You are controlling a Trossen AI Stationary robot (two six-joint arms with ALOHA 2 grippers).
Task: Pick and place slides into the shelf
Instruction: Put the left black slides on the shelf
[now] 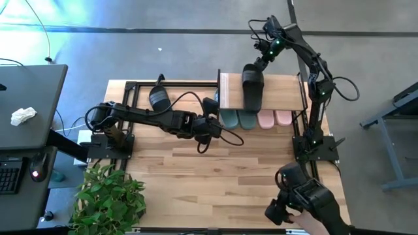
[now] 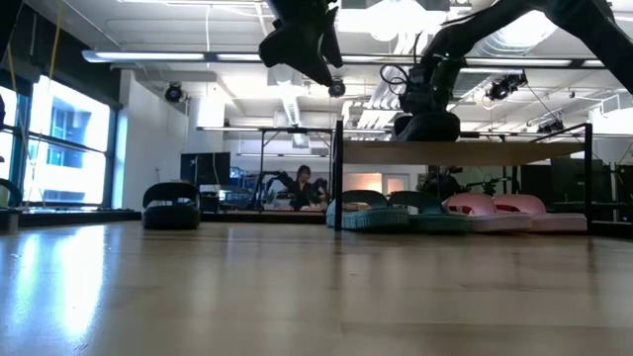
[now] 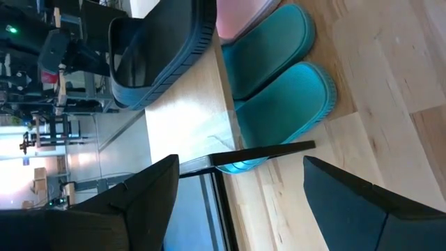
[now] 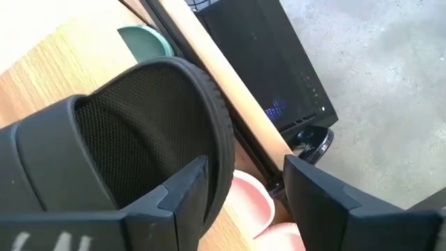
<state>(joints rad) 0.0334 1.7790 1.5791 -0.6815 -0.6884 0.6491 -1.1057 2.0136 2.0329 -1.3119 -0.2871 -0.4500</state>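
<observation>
One black slide (image 1: 253, 90) lies on the shelf's (image 1: 287, 91) plank top, seen close in the right wrist view (image 4: 132, 139). My right gripper (image 1: 253, 68) (image 4: 244, 202) is open at that slide's far end, coming from above. Two teal slides (image 1: 238, 119) and two pink slides (image 1: 274, 119) rest on their soles on the table under the shelf. The other black slide (image 1: 159, 96) sits on the table left of the shelf. My left gripper (image 1: 214, 117) (image 3: 244, 202) hangs open and empty above the table, by the shelf's left end. My right gripper stands open over the black slide's far end (image 4: 223, 150), with one finger (image 4: 185, 192) in front of the slide's rim and the other (image 4: 320, 202) out beside it. I cannot tell whether a finger touches the slide, which lies flat on the shelf top.
A potted plant (image 1: 108, 199) stands at the table's near left corner. A dark device (image 1: 300, 196) with a person's hand (image 1: 307, 222) shows at the near right edge. A desk (image 1: 29, 111) flanks the left. Bare wood (image 1: 215, 176) spreads across the table's near half.
</observation>
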